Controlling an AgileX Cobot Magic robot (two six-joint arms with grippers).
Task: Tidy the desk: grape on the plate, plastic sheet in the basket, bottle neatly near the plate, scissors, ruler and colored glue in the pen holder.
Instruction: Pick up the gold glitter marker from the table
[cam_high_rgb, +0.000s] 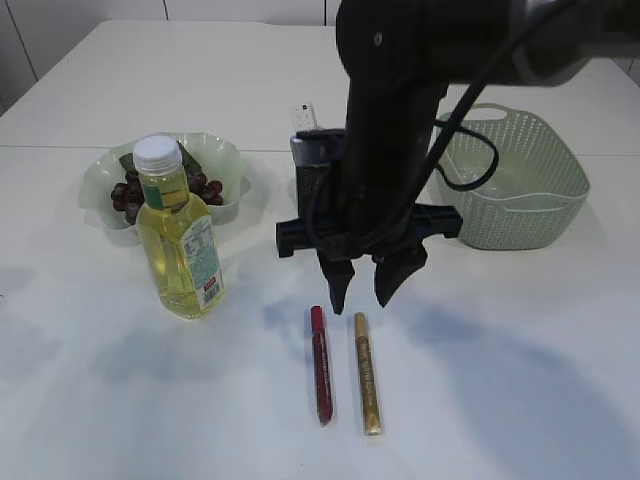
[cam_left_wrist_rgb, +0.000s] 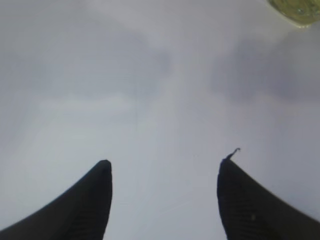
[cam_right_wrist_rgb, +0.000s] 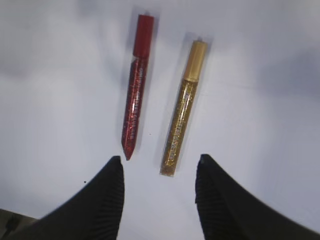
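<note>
Nearest the camera on the white tabletop (cam_high_rgb: 520, 400), at about 6 o'clock, lie two slim glitter glue pens side by side and close together without touching: a red glitter glue pen (cam_high_rgb: 319, 364) on the left and a gold glitter glue pen (cam_high_rgb: 367, 373) on the right, both running lengthwise away from the viewer. Just beyond their far ends hangs the right gripper (cam_high_rgb: 362, 286), black, its two fingers pointing down and spread apart with nothing between them; in the right wrist view the red pen (cam_right_wrist_rgb: 135, 116) and the gold pen (cam_right_wrist_rgb: 183, 109) lie just ahead of the parted fingertips.

At 9 o'clock stands an upright clear plastic bottle of yellow liquid with a white cap (cam_high_rgb: 180, 235). Right behind it, towards 10 o'clock, is a pale green scalloped plate (cam_high_rgb: 229, 160) holding a bunch of dark red grapes (cam_high_rgb: 206, 188).

At 12 o'clock, mostly hidden by the arm, stands a dark mesh pen holder (cam_high_rgb: 308, 165) with a pale object sticking out of the top. At 2 o'clock sits a pale green woven plastic basket (cam_high_rgb: 520, 185).

The left gripper (cam_left_wrist_rgb: 165, 172) shows only in its wrist view, fingers wide apart over bare tabletop, with the bottle's base (cam_left_wrist_rgb: 296, 10) at the upper right corner.
</note>
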